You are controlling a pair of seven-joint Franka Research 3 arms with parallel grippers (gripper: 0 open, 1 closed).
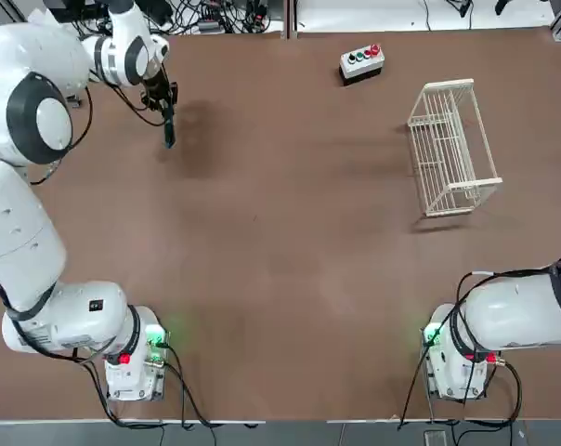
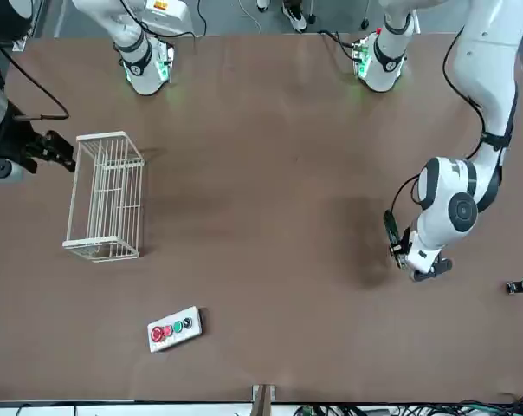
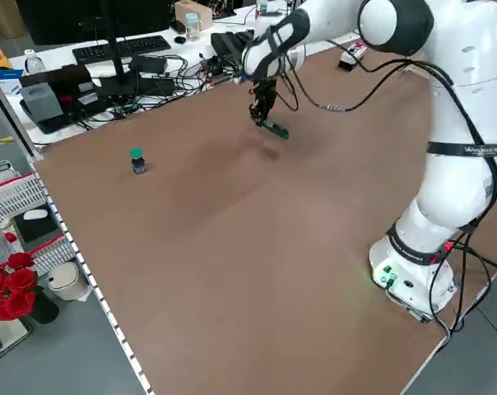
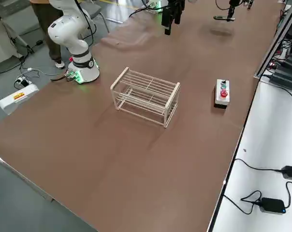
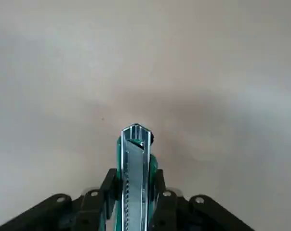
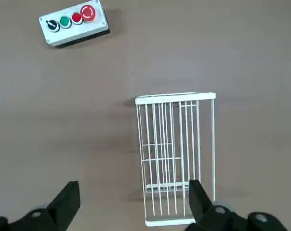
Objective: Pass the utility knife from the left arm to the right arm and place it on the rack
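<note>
We have the utility knife [image 5: 136, 187] clenched between the left gripper's [image 5: 135, 175] fingers, above the table's far left; it looks light, stiff and perhaps slick, best taken by the free end of its body. Those fingers hide its gripped part. Beyond, by the rack [image 6: 175, 98], the right gripper's [image 6: 135, 186] fingers stand apart, empty; the top view cuts them off.

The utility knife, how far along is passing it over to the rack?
Picked up already: the utility knife sits clamped in the left pincer, above the table. Handover hasn't happened; the right pincer is open and holds nothing. Placing remains too, as the rack holds no knife.
</note>
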